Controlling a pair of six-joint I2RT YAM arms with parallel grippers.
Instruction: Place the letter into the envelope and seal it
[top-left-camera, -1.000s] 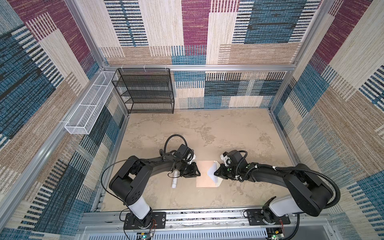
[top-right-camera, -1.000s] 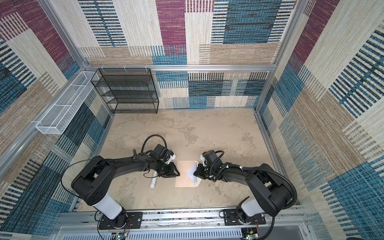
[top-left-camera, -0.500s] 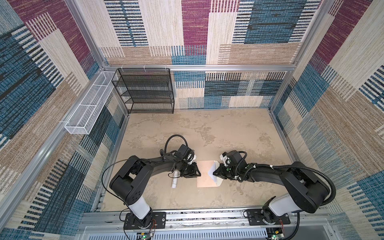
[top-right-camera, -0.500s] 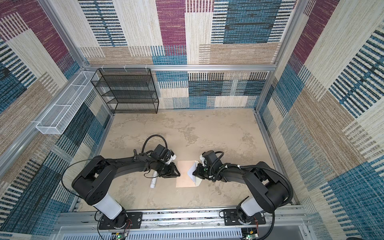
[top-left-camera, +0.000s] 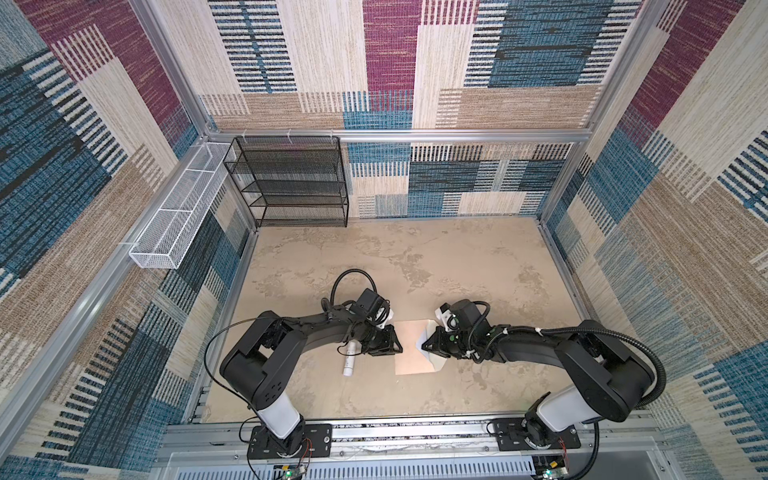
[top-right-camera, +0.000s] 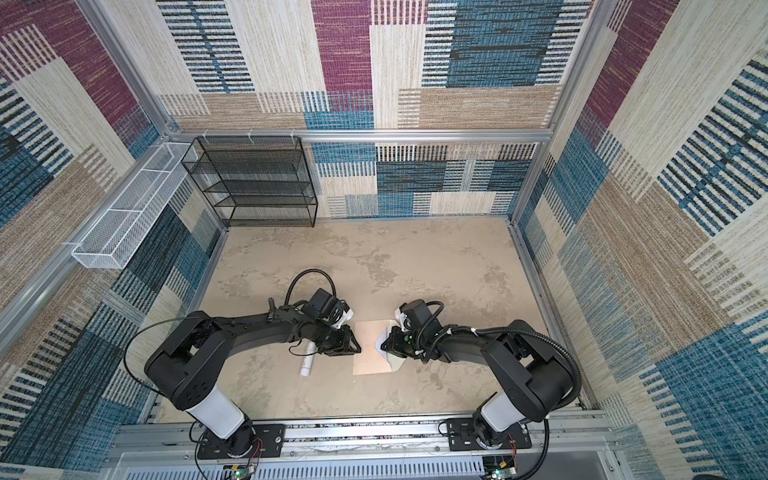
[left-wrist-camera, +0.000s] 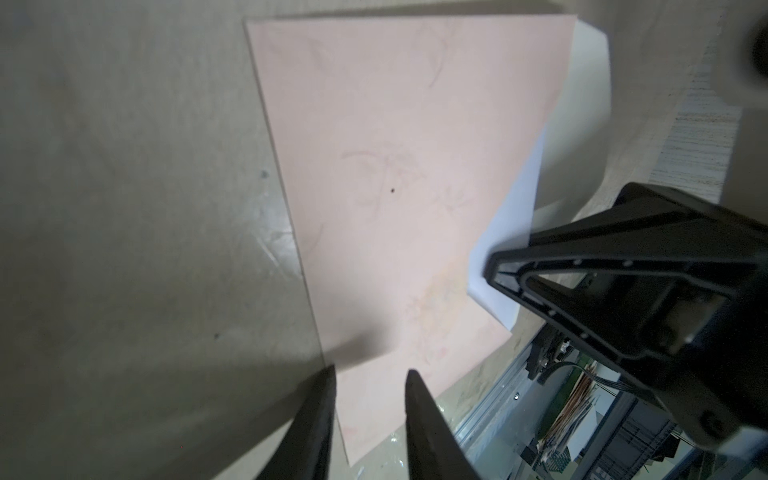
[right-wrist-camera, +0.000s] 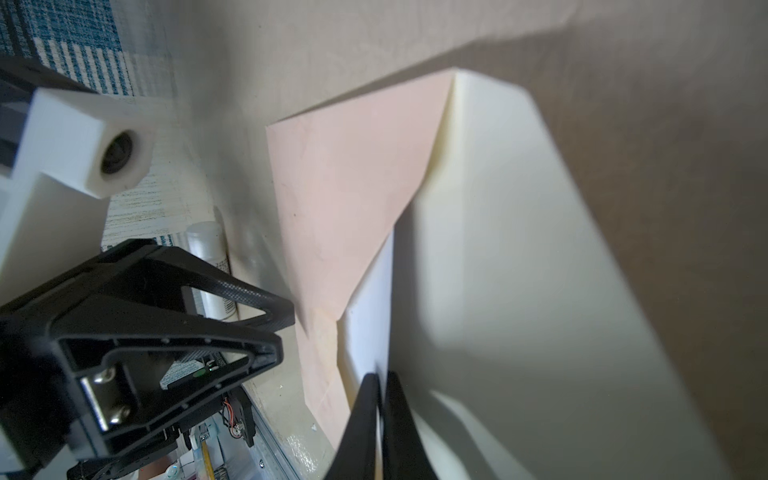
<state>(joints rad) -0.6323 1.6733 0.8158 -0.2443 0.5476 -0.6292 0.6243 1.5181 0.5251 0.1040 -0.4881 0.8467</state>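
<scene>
The peach-pink envelope (top-left-camera: 409, 349) (top-right-camera: 368, 349) (left-wrist-camera: 395, 166) (right-wrist-camera: 345, 187) lies flat on the table between both arms, its mouth toward the right arm. Its cream flap (right-wrist-camera: 540, 249) (left-wrist-camera: 582, 104) is folded open. A white strip of the letter (top-left-camera: 426, 335) (left-wrist-camera: 513, 237) (right-wrist-camera: 368, 299) shows in the V-shaped mouth; the rest is hidden inside. My right gripper (top-left-camera: 423, 345) (top-right-camera: 383, 347) (right-wrist-camera: 381, 376) stands at that mouth, shut on the letter's outer edge. My left gripper (top-left-camera: 400, 347) (top-right-camera: 358, 347) (left-wrist-camera: 370, 372) is open, low over the envelope's opposite edge, holding nothing.
A small white tube (top-left-camera: 348, 365) (top-right-camera: 306, 365) (right-wrist-camera: 210, 257) lies on the table under the left forearm. A black mesh shelf (top-left-camera: 291, 183) stands at the back left, a white wire basket (top-left-camera: 183, 216) hangs on the left wall, and a metal rail (top-left-camera: 374, 428) runs along the front.
My right gripper has crept slightly left toward the envelope, its elbow shifting with it. The left arm and the envelope have shifted slightly right.
</scene>
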